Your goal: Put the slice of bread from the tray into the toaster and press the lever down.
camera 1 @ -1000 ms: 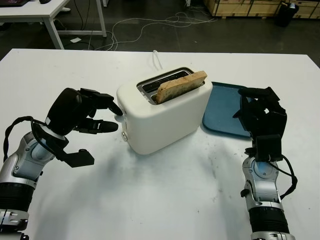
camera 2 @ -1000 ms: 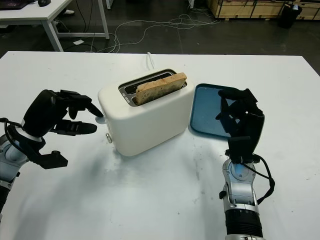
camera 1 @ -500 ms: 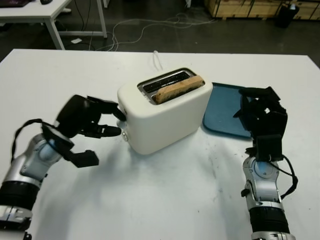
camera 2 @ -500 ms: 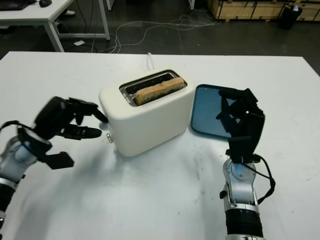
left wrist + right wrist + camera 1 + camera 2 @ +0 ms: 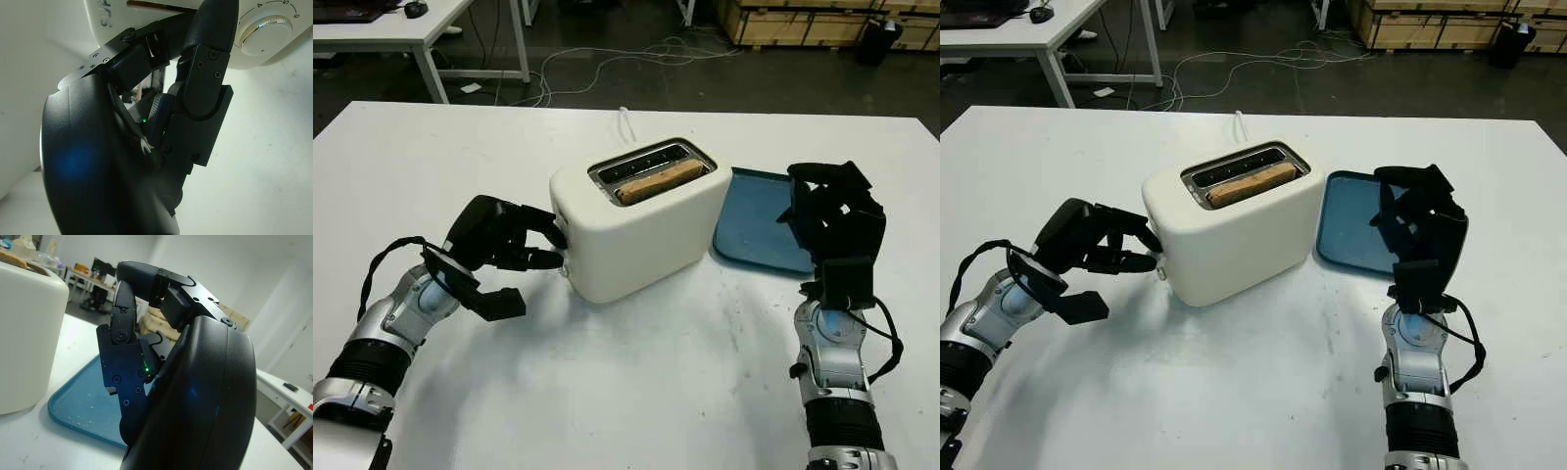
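Observation:
The white toaster [image 5: 641, 230] stands mid-table with the slice of bread [image 5: 656, 181] sunk low in its near slot, only the top crust showing. My left hand [image 5: 554, 245] is at the toaster's left end face, fingers curled around the lever there, one above and one below. In the left wrist view the fingers [image 5: 205, 73] press against that face beside the round dial [image 5: 266, 34]. The blue tray [image 5: 754, 220] lies right of the toaster, holding only crumbs. My right hand [image 5: 832, 215] is nearly closed, held upright above the tray's near right corner.
The toaster's white cable [image 5: 626, 122] runs off behind it toward the table's far edge. The white table [image 5: 656, 392] spreads wide in front of the toaster. Beyond the far edge are the floor with cables and a desk [image 5: 401, 24].
The bread has dropped from standing well above the slot to sitting low in it. My left hand has moved down and in against the toaster's end. The right hand has stayed put.

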`<state>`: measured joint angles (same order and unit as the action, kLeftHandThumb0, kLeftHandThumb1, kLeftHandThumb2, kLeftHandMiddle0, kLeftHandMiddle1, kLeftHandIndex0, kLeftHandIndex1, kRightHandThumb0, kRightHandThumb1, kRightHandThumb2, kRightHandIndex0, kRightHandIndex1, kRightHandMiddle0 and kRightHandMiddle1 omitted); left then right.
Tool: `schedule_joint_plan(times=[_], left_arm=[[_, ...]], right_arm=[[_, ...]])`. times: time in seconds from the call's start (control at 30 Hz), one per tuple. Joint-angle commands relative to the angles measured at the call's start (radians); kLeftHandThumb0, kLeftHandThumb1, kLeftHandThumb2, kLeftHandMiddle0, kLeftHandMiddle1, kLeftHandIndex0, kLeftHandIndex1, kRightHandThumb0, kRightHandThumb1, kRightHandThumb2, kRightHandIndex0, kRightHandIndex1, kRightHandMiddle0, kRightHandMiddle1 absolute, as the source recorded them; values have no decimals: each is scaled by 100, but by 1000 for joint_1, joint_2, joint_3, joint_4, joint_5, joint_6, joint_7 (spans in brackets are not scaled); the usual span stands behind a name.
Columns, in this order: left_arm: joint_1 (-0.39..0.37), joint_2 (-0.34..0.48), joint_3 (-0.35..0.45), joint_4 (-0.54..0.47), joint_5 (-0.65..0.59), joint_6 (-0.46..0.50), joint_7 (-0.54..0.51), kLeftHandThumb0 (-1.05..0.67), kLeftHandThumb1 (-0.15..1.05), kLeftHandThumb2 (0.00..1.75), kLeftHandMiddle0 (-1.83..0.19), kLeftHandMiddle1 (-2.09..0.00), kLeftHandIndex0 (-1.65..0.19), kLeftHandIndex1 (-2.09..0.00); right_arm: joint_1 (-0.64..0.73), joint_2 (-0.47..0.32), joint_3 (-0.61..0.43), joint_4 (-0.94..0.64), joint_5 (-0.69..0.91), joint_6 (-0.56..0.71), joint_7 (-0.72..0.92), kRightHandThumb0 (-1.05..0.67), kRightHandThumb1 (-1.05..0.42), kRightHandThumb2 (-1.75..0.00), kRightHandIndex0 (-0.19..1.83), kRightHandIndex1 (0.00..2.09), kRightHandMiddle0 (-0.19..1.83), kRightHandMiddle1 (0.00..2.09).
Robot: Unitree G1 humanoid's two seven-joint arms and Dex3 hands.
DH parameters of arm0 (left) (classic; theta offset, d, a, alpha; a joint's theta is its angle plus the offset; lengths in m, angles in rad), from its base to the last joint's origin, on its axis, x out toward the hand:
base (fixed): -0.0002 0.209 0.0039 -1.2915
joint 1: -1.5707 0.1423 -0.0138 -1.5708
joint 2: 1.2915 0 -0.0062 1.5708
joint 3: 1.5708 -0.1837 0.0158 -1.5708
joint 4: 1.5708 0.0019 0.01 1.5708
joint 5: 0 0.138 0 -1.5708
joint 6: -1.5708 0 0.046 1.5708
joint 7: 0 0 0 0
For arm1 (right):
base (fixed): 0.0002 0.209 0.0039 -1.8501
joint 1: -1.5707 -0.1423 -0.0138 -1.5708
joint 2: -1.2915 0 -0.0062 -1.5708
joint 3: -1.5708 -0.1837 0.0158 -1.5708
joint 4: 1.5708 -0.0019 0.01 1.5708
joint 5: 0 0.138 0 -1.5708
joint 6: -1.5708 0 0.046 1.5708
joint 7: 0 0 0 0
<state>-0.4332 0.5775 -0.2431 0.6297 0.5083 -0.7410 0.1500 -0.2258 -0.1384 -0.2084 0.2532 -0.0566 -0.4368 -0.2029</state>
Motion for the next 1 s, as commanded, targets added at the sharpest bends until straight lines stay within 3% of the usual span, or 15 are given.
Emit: schedule_joint_plan(times=[0.0, 0.27, 0.47, 0.6, 0.7, 0.8, 0.9, 0.97], left_arm=[[76, -28, -104, 64, 86, 16, -74, -86, 91, 2, -120, -134, -134, -3], [55, 6, -113, 58, 80, 27, -93, -89, 92, 5, -117, -137, -134, -1], [77, -46, -152, 94, 91, 65, -69, -88, 90, 3, -120, -127, -135, -1], [87, -125, -199, 211, 130, 102, 54, -86, 90, 1, -129, -102, -139, -1], [82, -188, -227, 322, 133, 131, 122, -87, 91, 1, -132, -98, -142, -1], [70, -216, -238, 371, 121, 152, 119, -85, 91, 1, -130, -92, -143, 0], [50, -229, -242, 402, 114, 161, 110, -84, 89, 0, -133, -90, -143, 0], [36, -234, -247, 417, 107, 171, 93, -84, 88, 0, -135, -76, -142, 0]], right_arm=[[-14, -8, -2, 3, -7, -7, -3, -43, -92, -30, 84, 175, 66, 159], [-9, -16, -4, -3, -7, -1, 1, -45, -92, -30, 83, 175, 70, 151], [12, -22, -9, -30, -8, 19, -1, -45, -92, -30, 84, 175, 72, 151], [31, -38, -15, -10, -4, -9, 16, -46, -92, -31, 82, 175, 75, 143], [40, -44, -18, 2, 2, -13, 29, -48, -92, -31, 82, 175, 70, 155], [41, -49, -15, 6, -5, -6, 31, -49, -92, -31, 81, 175, 66, 161], [35, -49, -12, 9, -6, 6, 31, -50, -92, -31, 81, 175, 68, 154], [31, -45, -11, 14, 0, 10, 32, -50, -92, -30, 81, 175, 68, 155]])
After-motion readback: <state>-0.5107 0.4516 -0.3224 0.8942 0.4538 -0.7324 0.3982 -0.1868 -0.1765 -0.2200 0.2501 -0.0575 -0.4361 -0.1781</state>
